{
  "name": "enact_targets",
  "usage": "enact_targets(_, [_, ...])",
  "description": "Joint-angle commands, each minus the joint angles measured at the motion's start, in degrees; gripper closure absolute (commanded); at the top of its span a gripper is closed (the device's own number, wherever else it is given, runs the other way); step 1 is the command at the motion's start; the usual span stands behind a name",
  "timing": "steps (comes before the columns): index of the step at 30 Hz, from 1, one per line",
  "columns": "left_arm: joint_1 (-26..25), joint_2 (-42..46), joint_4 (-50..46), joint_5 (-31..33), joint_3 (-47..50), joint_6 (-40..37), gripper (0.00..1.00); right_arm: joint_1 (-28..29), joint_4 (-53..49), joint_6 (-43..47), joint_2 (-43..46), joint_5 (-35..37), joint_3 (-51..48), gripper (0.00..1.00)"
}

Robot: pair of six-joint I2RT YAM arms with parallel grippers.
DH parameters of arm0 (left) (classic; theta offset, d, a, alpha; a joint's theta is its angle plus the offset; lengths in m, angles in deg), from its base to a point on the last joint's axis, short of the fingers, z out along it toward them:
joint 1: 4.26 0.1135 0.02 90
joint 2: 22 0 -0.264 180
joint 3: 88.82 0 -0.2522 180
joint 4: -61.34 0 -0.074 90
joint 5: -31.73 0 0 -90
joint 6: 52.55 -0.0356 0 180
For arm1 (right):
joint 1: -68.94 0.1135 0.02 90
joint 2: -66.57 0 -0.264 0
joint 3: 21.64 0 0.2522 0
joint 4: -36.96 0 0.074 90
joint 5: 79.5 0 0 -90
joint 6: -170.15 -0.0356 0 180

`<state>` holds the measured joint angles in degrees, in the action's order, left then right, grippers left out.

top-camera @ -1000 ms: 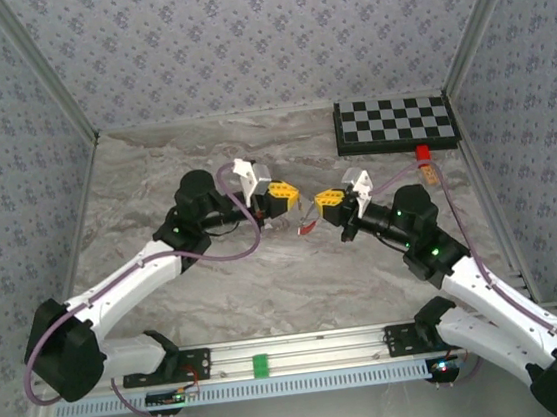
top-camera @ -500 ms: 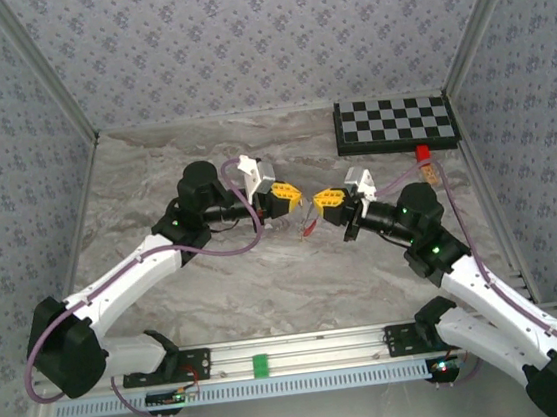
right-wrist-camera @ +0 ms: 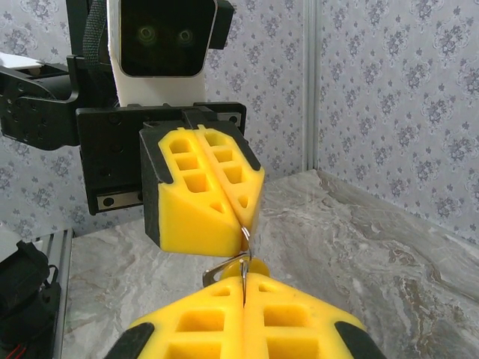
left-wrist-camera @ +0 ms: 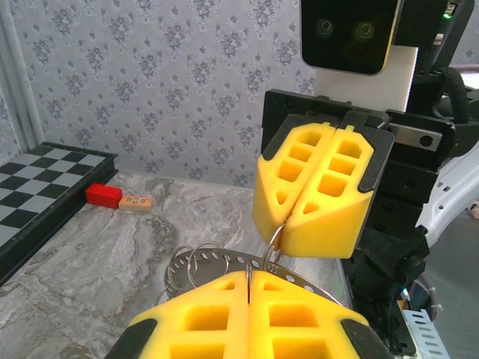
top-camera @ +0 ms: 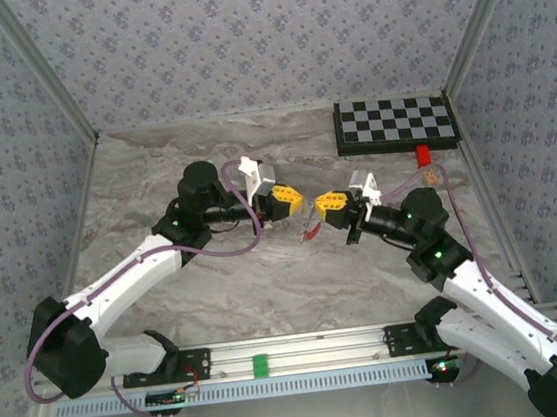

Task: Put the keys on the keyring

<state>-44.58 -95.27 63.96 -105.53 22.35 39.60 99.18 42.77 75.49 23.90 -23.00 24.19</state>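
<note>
Edging closer vs 1s ago | L pincer [top-camera: 295, 201], R pincer [top-camera: 319, 202] both clamped on keyring [top-camera: 309, 230], apparently

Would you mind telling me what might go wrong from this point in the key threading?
The left end effector and right end effector are shut, tip to tip, on thin keyring wire: it may slip or bend. With so small a gap, the two may collide. The red tag below them could snag.

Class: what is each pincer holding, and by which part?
The left pincer and the right pincer are each shut, at the fingertips, on the thin wire loop of the keyring; its red tag is not gripped.
</note>
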Motion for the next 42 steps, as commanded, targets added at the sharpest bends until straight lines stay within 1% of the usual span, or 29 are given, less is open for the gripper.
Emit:
enact_targets(1, [-0.72,1.21,0.25,-2.55,-1.71,0.71,1.00,0.08,2.39,-1.18,1.09,-0.95,-0.52,1.00])
enact_targets(11, [-1.62,1.18,-1.95,-2.74,-2.37,0.07,1.00,0.49,3.81,-2.01,1.10,-1.04,-1.40,1.00])
enact_targets(29, [-1.55,2.45,-1.00,0.87,-1.53,0.05,1.00,0.76,3.72,-1.66,2.11,-0.73,-2.29,1.00])
enact_targets(42, [-1.67,0.60,-2.65,-1.16,-2.87,-0.40,1.00,1.05,4.23,-1.75,1.81,-0.77,-2.43,1.00])
